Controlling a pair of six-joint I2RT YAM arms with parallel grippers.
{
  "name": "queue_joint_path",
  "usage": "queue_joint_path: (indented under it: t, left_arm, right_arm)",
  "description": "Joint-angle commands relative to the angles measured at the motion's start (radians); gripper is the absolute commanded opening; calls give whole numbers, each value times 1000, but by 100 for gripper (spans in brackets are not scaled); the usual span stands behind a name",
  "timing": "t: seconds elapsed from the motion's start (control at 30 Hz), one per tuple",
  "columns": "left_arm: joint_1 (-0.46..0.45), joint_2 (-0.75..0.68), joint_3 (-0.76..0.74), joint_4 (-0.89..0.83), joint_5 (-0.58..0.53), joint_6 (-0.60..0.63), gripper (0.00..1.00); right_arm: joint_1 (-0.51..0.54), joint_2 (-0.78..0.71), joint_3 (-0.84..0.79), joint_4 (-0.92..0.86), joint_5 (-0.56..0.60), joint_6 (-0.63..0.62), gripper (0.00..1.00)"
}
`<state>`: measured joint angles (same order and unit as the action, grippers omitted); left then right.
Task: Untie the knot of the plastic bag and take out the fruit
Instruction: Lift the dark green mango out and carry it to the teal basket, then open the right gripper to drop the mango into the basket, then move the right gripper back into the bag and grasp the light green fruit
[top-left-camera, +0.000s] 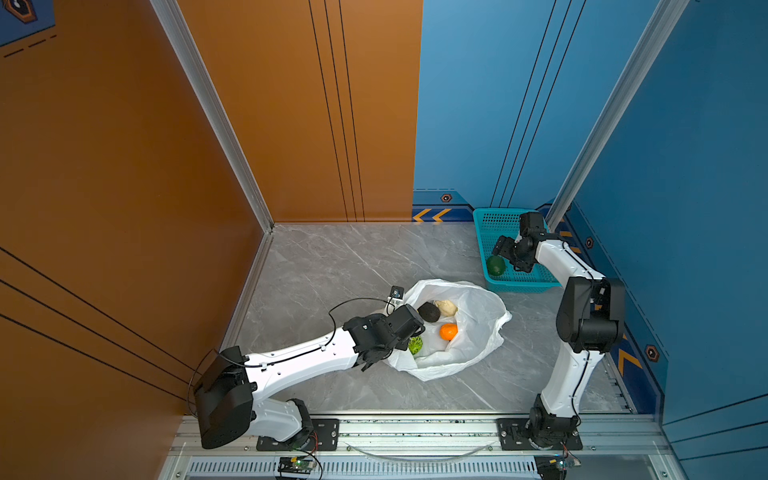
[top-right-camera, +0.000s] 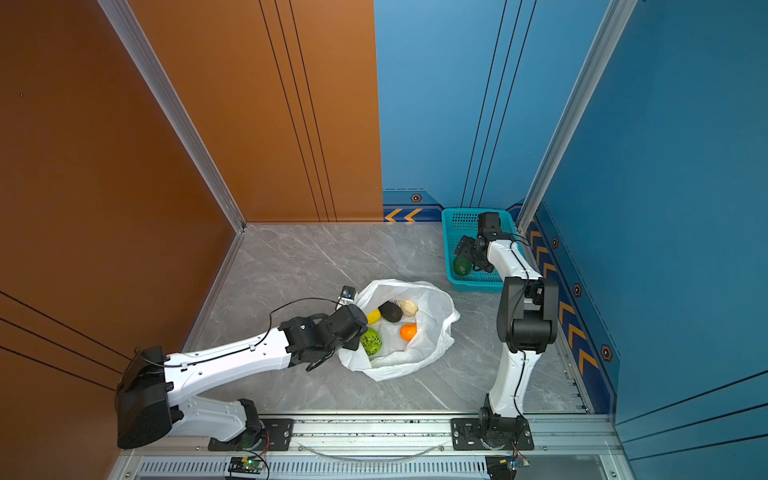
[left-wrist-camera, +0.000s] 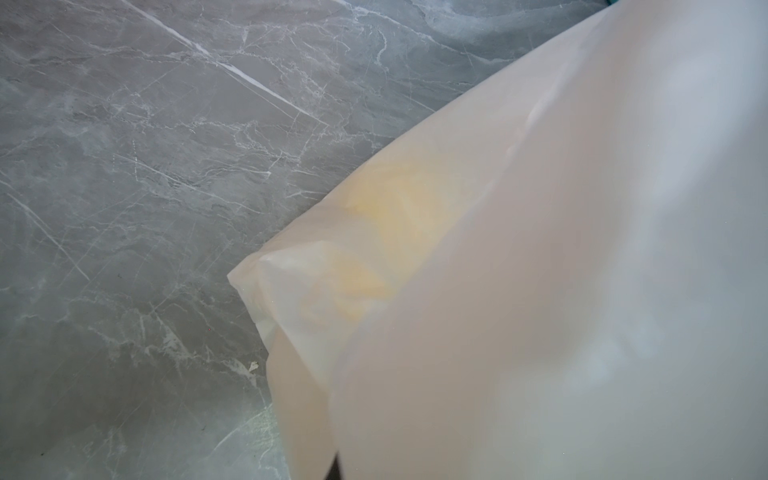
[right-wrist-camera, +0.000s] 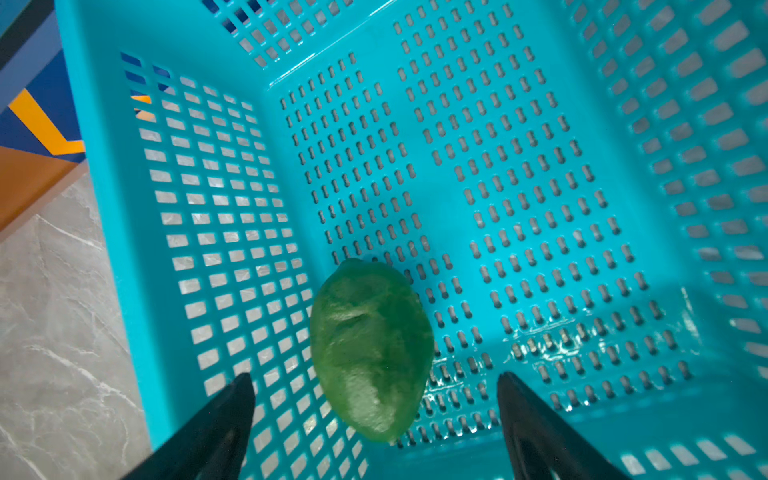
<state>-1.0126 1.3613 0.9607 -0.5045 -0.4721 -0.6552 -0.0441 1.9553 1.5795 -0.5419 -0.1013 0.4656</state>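
The plastic bag (top-left-camera: 478, 328) lies with its mouth wide open on the grey table; the knot does not show. Inside sit fruit: near-black (top-left-camera: 429, 311), cream bumpy (top-left-camera: 446, 307), orange (top-left-camera: 449, 331), bright green scaly (top-right-camera: 371, 341) and yellow (top-right-camera: 373, 316). My left gripper (top-left-camera: 409, 334) is at the bag's left rim, shut on the film, which covers most of the left wrist view (left-wrist-camera: 540, 291). My right gripper (right-wrist-camera: 374, 376) hangs open over the teal basket (top-left-camera: 482, 245). A dark green fruit (right-wrist-camera: 370, 349) lies loose on the basket floor between the spread fingers.
The basket (top-right-camera: 446, 241) stands in the back right corner against the blue wall. Orange wall panels close the left and back. An aluminium rail with both arm bases runs along the front edge. Bare marble table (top-left-camera: 324, 266) lies left of the bag.
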Motion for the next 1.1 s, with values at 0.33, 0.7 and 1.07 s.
queue_joint_path:
  t: [0.33, 0.7, 1.07]
  left_arm:
    - [9, -37, -19, -9, -31, -7, 0]
    - [12, -50, -8, -27, -42, -4, 0]
    - [19, -54, -11, -35, -39, -8, 0]
  right_arm:
    - [160, -438, -9, -277, -152, -85, 100]
    - [600, -675, -55, -408, -26, 17, 100]
    - [857, -692, -380, -230, 11, 123, 95]
